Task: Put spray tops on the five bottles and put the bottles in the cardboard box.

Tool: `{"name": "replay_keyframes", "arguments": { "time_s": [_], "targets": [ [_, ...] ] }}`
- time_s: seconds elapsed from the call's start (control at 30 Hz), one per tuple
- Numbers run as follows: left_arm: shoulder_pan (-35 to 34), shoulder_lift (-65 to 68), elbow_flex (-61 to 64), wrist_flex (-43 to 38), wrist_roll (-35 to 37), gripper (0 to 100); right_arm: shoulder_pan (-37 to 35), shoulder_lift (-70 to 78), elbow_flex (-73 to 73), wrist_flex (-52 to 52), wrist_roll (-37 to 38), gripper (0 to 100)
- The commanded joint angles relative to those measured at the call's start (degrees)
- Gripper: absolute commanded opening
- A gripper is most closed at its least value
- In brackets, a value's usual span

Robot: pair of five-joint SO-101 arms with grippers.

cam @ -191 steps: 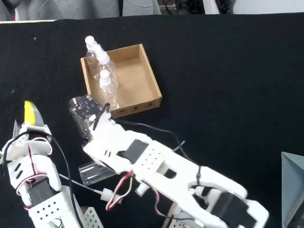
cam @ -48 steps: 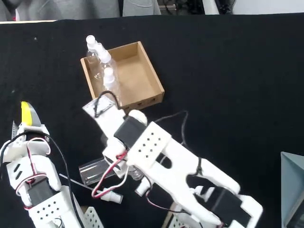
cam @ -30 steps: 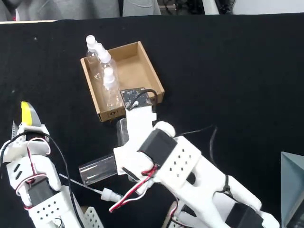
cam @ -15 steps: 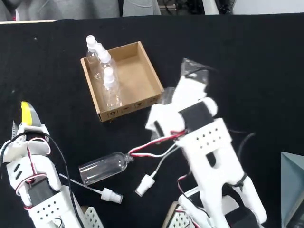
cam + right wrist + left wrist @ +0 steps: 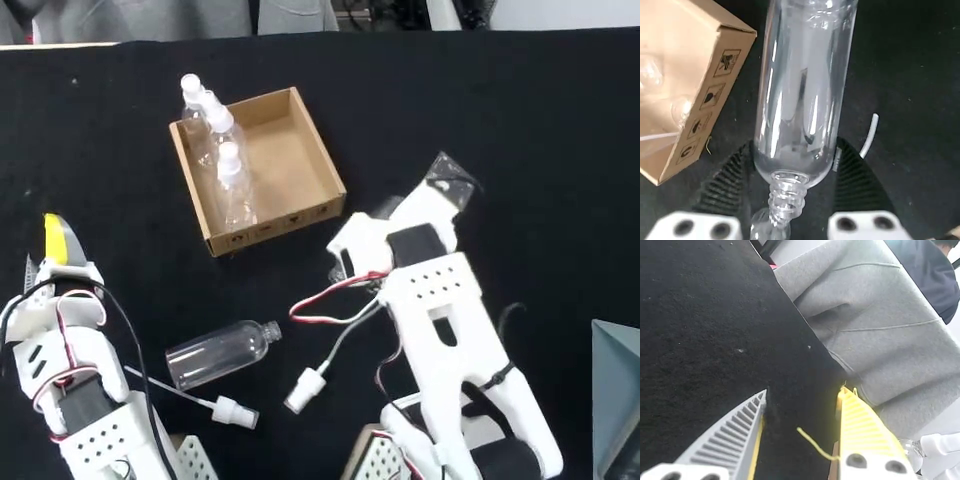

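Note:
The cardboard box [image 5: 290, 165] holds three capped bottles [image 5: 232, 185] along one wall. An uncapped clear bottle [image 5: 218, 353] lies on the black table nearer the arms. Two loose spray tops [image 5: 305, 389] [image 5: 236, 411] lie beside it. My right gripper [image 5: 792, 150] is shut on another uncapped bottle [image 5: 805, 85], whose threaded neck points toward the wrist. It hangs just off the box's printed front wall [image 5: 710, 100]. In the high view this gripper [image 5: 347, 256] is right of the box's front corner. My left gripper [image 5: 804, 392] is open, its yellow finger [image 5: 60, 240] standing at the table's left.
A white dip tube [image 5: 867, 136] lies on the cloth beside the held bottle. Red and white cables [image 5: 325, 300] trail from the right arm toward the loose tops. A grey object [image 5: 615, 390] stands at the right edge.
The right arm moved from the lying bottle by the box front and swung right with a bottle in its grip, uncovering the lying bottle and spray tops. The left arm stayed still.

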Motion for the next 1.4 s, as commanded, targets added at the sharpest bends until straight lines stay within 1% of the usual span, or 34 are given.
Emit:
{"name": "replay_keyframes", "arguments": {
  "time_s": [0.0, 0.13, 0.27, 0.33, 0.73, 0.93, 1.03, 1.23, 1.37],
  "targets": [
    [-0.2, -1.0, -1.1, -1.3, 0.2, 21, 1.8, -2.6, 2.1, -4.8, -0.8, 6.0],
    [-0.2, -1.0, -1.1, -1.3, 0.2, 21, 1.8, -2.6, 6.1, -10.0, -0.9, 7.2],
    [-0.2, -1.0, -1.1, -1.3, 0.2, 21, 1.4, -2.6, 8.6, -12.3, -0.4, 17.2],
    [-0.2, -1.0, -1.1, -1.3, 0.2, 21, 1.4, -2.6, 8.8, -12.4, -0.3, 20.5],
    [-0.2, -1.0, -1.1, -1.3, 0.2, 21, 1.3, -3.0, 8.5, -12.2, 0.1, 21.2],
    [-0.2, -1.0, -1.1, -1.3, 0.2, 21, 1.7, -3.1, 8.0, -12.1, 4.7, 21.3],
    [-0.2, -1.0, -1.1, -1.3, 0.2, 21, 1.7, -3.1, 4.9, -7.7, 9.2, 21.3],
    [-0.2, -1.0, -1.1, -1.3, 0.2, 21, 1.7, -2.9, -8.0, 11.4, 17.8, 21.3],
    [-0.2, -1.0, -1.1, -1.3, 0.2, 21, 1.8, -2.8, -12.4, 17.6, 22.5, 21.1]
  ]
}}
